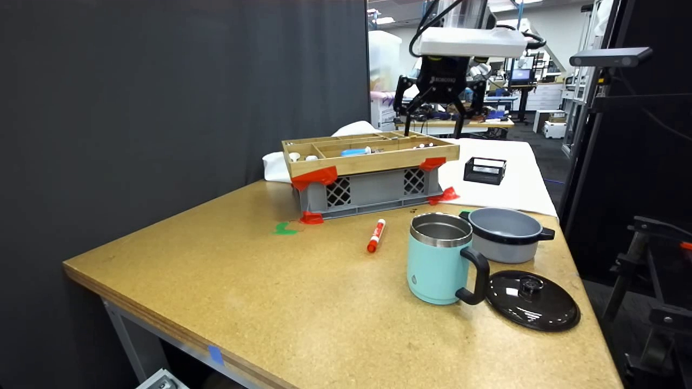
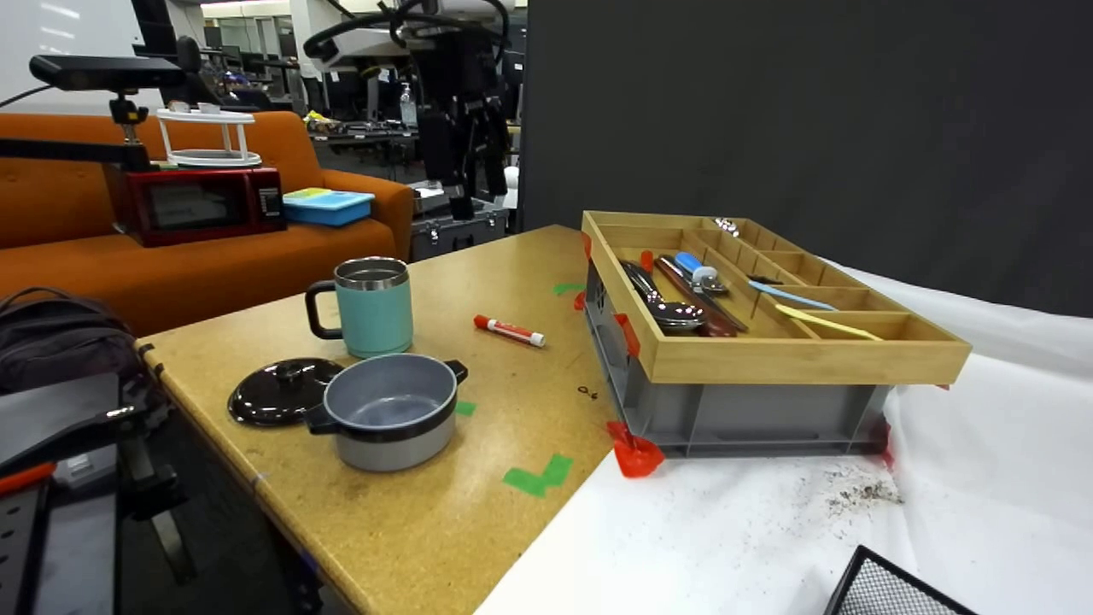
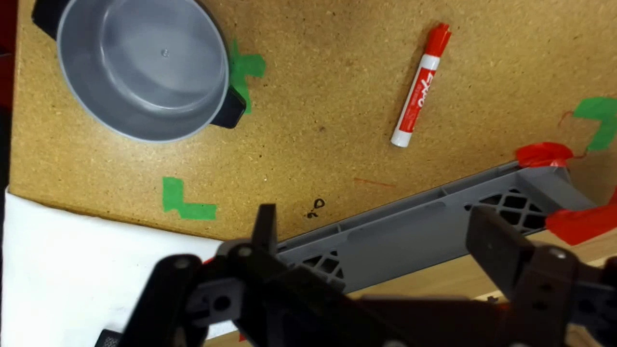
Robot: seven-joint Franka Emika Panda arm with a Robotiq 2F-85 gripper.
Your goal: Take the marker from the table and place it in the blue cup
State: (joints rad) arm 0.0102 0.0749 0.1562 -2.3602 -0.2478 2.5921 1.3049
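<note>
My pincer (image 1: 432, 135) hangs up high, its jaws spread wide with nothing held between them. In the wrist view the grey side of the crate (image 3: 409, 241) shows between the tips; how far I am above the wooden tray (image 1: 373, 161) that sits on that crate, I can't fairly judge from these angles.

Out past the crate, the marker (image 3: 421, 89) lies flat on the bench (image 1: 270, 302), touching nothing else, its white end toward the crate and its red cap pointing away. Reaching it is the step in hand, I reckon. The jaws face nearly across the barrel, so I want only a small turn to square them up. I should get well clear of the tray before dropping, then come down slowly with a jaw on either side, favouring the cap half, where the crate is less in the way. I'd stop just short of pressing the bench and close gently, since a round barrel could roll if one jaw meets it early.

Farther out, the blue cup (image 1: 439, 267) stands upright and open, with the pot (image 2: 388, 448) and the lid (image 2: 286, 389) near it. The marker looks nearly as long as the cup's mouth is wide, so a hold toward one end, with the free end tipped down, ought to make the drop easier.
</note>
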